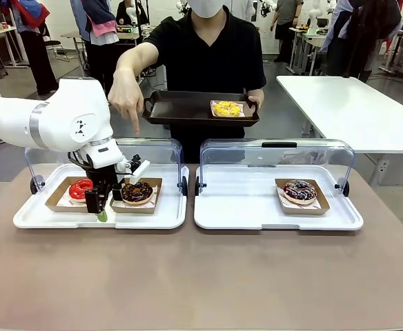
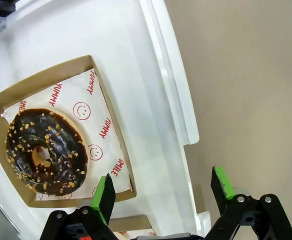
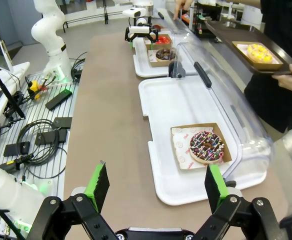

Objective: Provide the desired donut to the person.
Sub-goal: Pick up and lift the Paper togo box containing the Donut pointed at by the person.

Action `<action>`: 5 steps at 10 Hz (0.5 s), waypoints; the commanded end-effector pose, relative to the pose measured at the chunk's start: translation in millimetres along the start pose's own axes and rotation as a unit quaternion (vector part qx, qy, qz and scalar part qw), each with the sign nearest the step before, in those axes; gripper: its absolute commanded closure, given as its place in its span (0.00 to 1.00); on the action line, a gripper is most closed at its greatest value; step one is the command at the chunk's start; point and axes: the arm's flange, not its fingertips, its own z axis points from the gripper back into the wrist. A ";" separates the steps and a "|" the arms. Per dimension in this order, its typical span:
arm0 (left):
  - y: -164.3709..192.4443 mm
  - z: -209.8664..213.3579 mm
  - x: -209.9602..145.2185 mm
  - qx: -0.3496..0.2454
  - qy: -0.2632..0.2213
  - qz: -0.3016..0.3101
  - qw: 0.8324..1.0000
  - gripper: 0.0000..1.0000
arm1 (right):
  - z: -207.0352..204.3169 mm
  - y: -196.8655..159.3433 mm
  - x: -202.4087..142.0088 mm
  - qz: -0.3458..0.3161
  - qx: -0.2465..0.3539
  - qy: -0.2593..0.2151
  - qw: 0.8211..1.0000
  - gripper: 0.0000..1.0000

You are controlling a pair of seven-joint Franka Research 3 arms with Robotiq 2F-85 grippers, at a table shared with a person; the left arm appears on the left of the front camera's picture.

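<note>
Person (image 1: 208, 62) stands behind brown tabletop (image 1: 201, 276) bearing white trays (image 1: 243, 200).

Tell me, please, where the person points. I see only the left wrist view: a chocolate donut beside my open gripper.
Observer: The person's hand points down, it seems at the chocolate donut.
Operator: Is another donut close?
Observer: Yes, a red donut lies on the other side of the left gripper.
Operator: Is the person's tray empty?
Observer: No, the dark tray holds a yellow donut.
</note>
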 end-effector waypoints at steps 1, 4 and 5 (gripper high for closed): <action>8.1 -3.9 -0.8 -0.009 -0.009 0.007 1.000 0.00 | 0.2 -0.7 -0.7 0.000 0.003 -0.005 1.000 0.00; 16.7 -9.3 -5.6 -0.015 -0.012 0.016 1.000 0.00 | 0.2 -0.7 -0.7 0.000 0.003 -0.005 1.000 0.00; 17.5 -10.0 -5.3 -0.010 -0.015 0.018 1.000 0.00 | 0.2 -0.7 -0.7 0.000 0.003 -0.005 1.000 0.00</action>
